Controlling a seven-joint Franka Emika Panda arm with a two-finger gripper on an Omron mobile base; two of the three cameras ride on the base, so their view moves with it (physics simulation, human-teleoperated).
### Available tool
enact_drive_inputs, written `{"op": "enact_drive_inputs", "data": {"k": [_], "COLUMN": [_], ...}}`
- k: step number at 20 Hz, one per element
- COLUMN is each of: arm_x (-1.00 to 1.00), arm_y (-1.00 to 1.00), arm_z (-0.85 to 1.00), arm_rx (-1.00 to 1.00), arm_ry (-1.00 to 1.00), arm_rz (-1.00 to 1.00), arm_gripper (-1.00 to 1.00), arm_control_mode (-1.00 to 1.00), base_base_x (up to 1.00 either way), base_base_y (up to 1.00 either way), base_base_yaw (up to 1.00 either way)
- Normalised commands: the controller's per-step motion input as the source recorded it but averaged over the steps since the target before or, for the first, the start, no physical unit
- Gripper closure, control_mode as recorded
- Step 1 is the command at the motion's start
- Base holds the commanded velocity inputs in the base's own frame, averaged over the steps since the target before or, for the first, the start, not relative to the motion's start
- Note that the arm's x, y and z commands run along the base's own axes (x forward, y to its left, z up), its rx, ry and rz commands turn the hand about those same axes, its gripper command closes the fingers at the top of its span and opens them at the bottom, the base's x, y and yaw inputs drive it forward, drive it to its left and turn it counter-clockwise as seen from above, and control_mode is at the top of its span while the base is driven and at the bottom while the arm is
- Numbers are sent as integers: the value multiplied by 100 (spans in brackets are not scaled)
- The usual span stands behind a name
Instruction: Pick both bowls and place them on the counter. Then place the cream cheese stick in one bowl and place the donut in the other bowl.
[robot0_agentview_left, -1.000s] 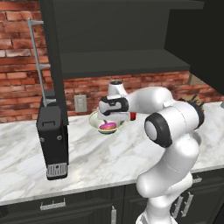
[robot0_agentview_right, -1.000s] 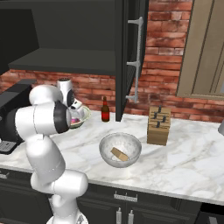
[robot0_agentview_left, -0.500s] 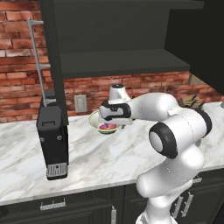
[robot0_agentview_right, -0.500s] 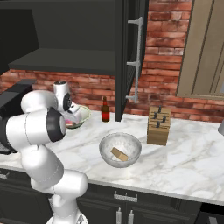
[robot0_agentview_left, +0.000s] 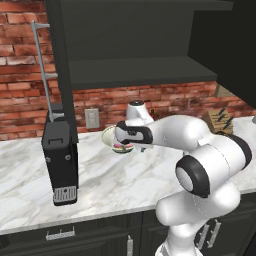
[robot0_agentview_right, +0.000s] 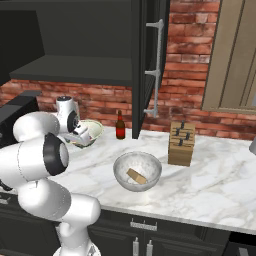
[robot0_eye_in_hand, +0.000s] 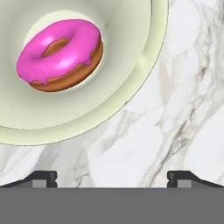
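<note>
We see the arm bent forward at the elbow, forearm reaching level toward the back wall, wrist turned down. The gripper (robot0_eye_in_hand: 111, 177) points straight down, its two dark fingertips (robot0_eye_in_hand: 43, 178) spread wide at the bottom of the hand view, nothing between them. From the left base view the gripper (robot0_agentview_left: 125, 145) sits at the forearm's far end.

A black appliance (robot0_agentview_left: 60, 161) with a vented front stands toward the counter's left end, near the front edge. A wall outlet (robot0_agentview_left: 91, 118) sits on the red brick wall (robot0_agentview_left: 22, 95) behind it. A dark bottle (robot0_agentview_right: 120, 126) stands at the back edge, touching nothing. A wooden knife block (robot0_agentview_right: 181, 143) stands further right. Dark open shelves (robot0_agentview_left: 135, 70) hang above, and a tall cabinet door with a metal handle (robot0_agentview_right: 156, 70) stands open.
</note>
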Motion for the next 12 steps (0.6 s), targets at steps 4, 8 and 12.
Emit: {"op": "enact_drive_inputs", "data": {"k": [4,8,12], "arm_x": [-33,-37,-40], "arm_y": [0,0,0], "arm_z": [1,3,5], "arm_rx": [0,0,0], "arm_ry": [-2,-2,-1], "arm_rz": [-4,-4,-5], "arm_gripper": [-100,-100,-100], "arm_control_mode": [-100,-100,-100], "base_base_x": [0,0,0], "base_base_y": [0,0,0], "base_base_yaw": [0,0,0]}}
